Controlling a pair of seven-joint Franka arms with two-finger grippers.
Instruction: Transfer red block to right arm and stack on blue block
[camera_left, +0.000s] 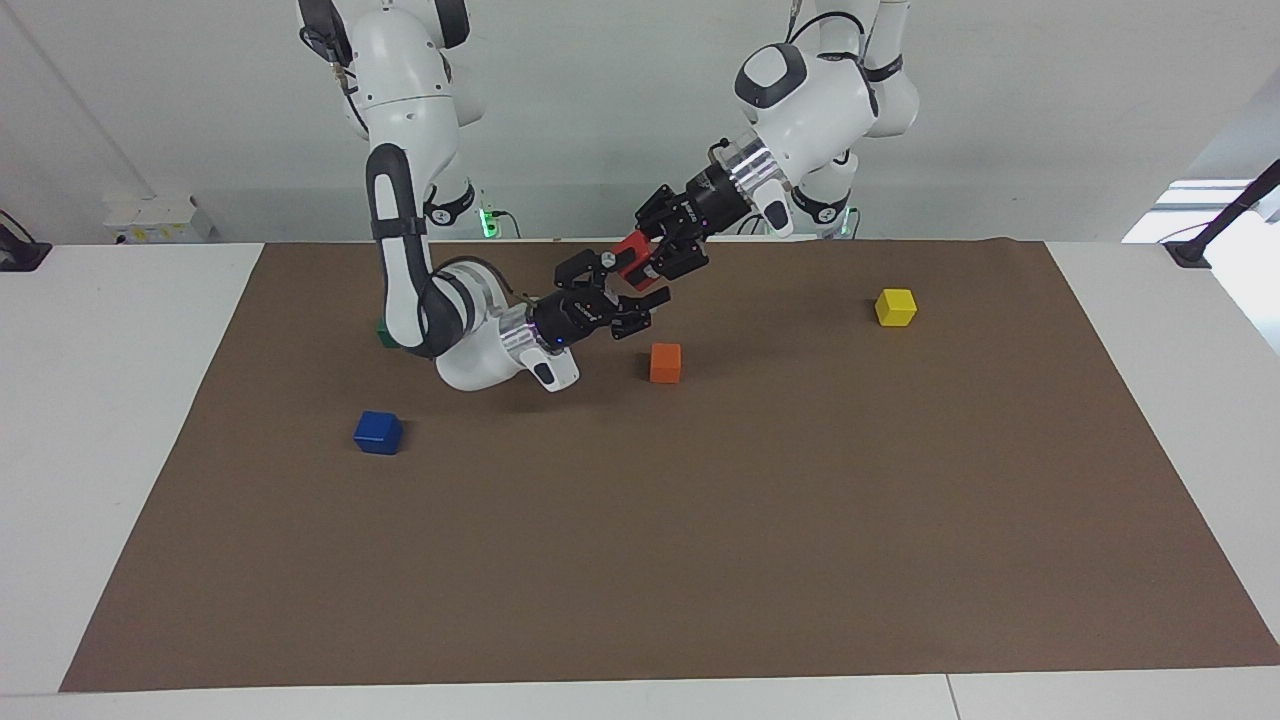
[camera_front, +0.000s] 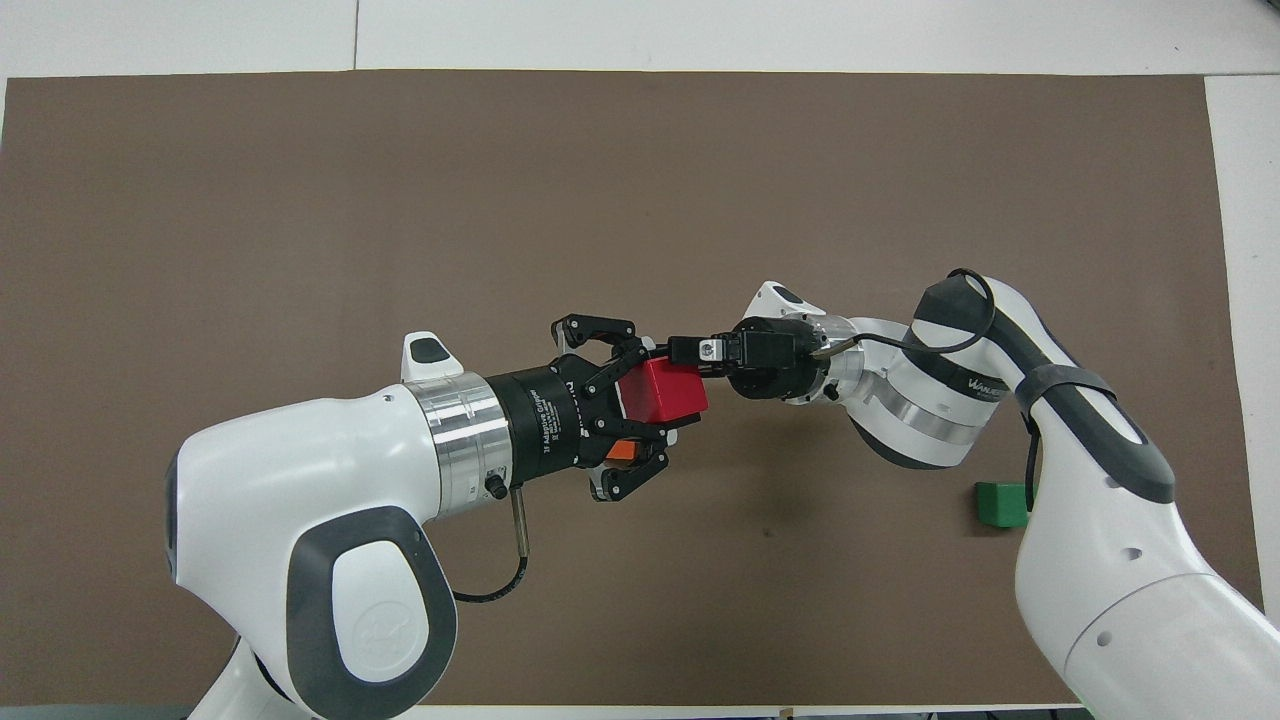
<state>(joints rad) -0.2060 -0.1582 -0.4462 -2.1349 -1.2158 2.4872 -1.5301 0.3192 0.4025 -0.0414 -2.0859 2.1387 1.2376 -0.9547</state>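
The red block (camera_left: 630, 252) is held in the air between the two arms, over the brown mat. My left gripper (camera_left: 645, 262) is shut on it; in the overhead view the left gripper (camera_front: 655, 400) grips the red block (camera_front: 668, 385) from both sides. My right gripper (camera_left: 624, 282) is open, with one finger on either side of the block's free end; in the overhead view the right gripper (camera_front: 690, 351) shows end-on. Whether it touches the block I cannot tell. The blue block (camera_left: 378, 432) sits on the mat toward the right arm's end and is hidden in the overhead view.
An orange block (camera_left: 665, 362) lies on the mat below the grippers and peeks out under the left gripper in the overhead view (camera_front: 622, 452). A yellow block (camera_left: 895, 307) sits toward the left arm's end. A green block (camera_front: 1002, 503) lies beside the right arm.
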